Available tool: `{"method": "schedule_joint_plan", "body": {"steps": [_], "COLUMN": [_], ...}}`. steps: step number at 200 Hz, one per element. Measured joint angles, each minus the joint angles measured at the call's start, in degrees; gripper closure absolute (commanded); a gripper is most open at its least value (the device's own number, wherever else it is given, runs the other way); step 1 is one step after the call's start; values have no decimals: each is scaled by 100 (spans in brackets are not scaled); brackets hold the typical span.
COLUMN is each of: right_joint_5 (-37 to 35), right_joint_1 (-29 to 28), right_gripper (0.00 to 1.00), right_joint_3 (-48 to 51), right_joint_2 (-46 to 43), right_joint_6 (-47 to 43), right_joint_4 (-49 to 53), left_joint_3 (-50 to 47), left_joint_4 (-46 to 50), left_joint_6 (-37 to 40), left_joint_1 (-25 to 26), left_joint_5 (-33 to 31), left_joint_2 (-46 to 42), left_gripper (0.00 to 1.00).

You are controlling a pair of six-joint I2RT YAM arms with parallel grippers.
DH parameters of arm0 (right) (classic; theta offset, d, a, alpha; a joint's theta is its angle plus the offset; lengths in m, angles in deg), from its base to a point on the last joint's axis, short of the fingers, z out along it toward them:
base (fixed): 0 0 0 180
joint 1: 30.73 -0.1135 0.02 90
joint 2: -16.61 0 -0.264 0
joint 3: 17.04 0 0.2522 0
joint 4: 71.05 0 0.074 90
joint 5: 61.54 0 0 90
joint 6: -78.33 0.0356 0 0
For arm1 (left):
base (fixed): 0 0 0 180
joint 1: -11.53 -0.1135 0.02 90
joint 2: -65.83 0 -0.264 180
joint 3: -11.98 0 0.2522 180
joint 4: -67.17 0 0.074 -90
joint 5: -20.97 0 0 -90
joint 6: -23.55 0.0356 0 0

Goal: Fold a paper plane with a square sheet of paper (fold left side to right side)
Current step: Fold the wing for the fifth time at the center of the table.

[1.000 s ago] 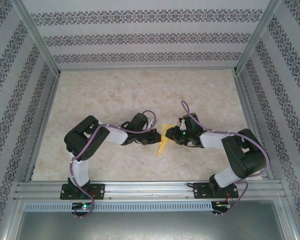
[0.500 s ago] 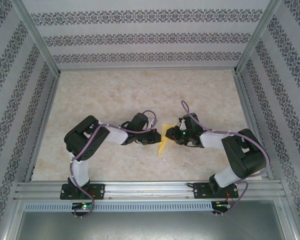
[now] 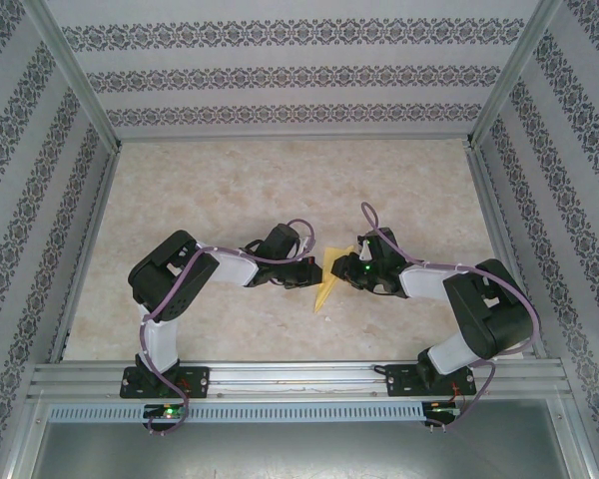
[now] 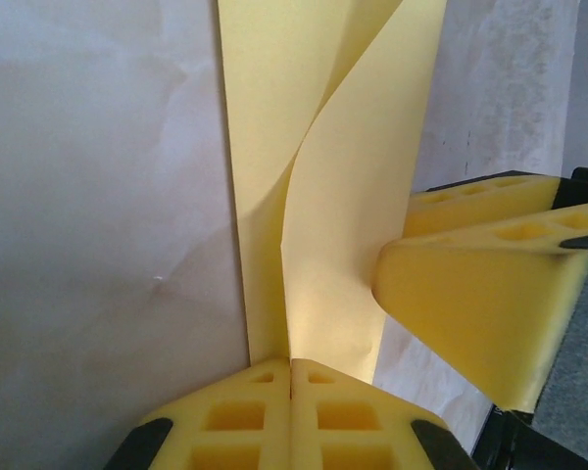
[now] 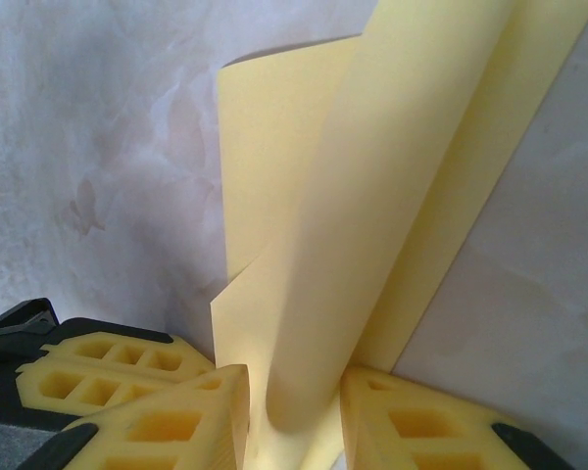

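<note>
The yellow sheet of paper [image 3: 326, 282], folded into a narrow pointed strip, lies mid-table between both grippers. My left gripper [image 3: 312, 275] is at its left side. In the left wrist view that gripper [image 4: 291, 364] is shut on an edge of the paper [image 4: 343, 196], which rises curved from the pads. The right gripper's fingers [image 4: 480, 294] press in from the right. My right gripper [image 3: 345, 269] is at the paper's right side. In the right wrist view that gripper [image 5: 294, 411] has its jaws partly apart with a curled fold of the paper [image 5: 372, 196] squeezed between them.
The marbled tabletop [image 3: 280, 190] is fenced by metal rails and patterned walls [image 3: 280, 80]. A metal beam [image 3: 299, 377] carrying both arm bases runs along the near edge. The left gripper's fingers [image 5: 108, 357] sit close beside the right jaws.
The right jaws have narrowed a little on the curled fold. Both arms and the paper stay almost where they were.
</note>
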Motion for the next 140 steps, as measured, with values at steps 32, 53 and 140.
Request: {"method": "schedule_joint_plan", "body": {"steps": [32, 53, 140], "right_joint_5": [-66, -101, -155], "right_joint_1": [-22, -39, -59], "right_gripper": [68, 68, 69], "right_joint_3": [63, 92, 179], "right_joint_2": [-55, -76, -164], "right_joint_6": [0, 0, 2], "right_joint_4": [-70, -107, -173], "left_joint_3": [68, 101, 210], "left_joint_4": [146, 208, 400], "left_joint_6": [0, 0, 0], "left_joint_1": [15, 35, 42], "left_joint_5": [-48, -90, -103], "left_joint_2": [2, 2, 35], "left_gripper": [98, 98, 98]}}
